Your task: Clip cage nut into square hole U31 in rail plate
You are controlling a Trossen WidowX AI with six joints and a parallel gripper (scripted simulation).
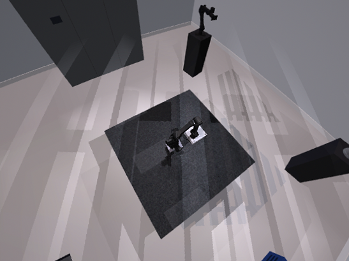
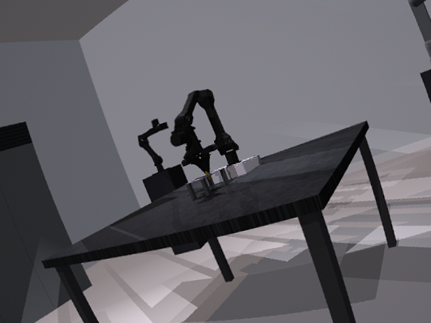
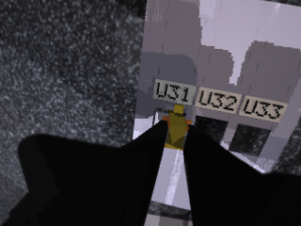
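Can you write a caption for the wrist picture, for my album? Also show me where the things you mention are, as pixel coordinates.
Black tool (image 3: 175, 129) pinching a yellow cage nut (image 3: 177, 134) just below the U31 label (image 3: 173, 92).

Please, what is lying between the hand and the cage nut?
Nothing: in the wrist view, the hand's fingers grip the yellow cage nut directly.

Pale labels on the rail plate (image 3: 171, 188) read "U31" (image 3: 173, 91), "U32" (image 3: 217, 100) and "U33" (image 3: 261, 109).
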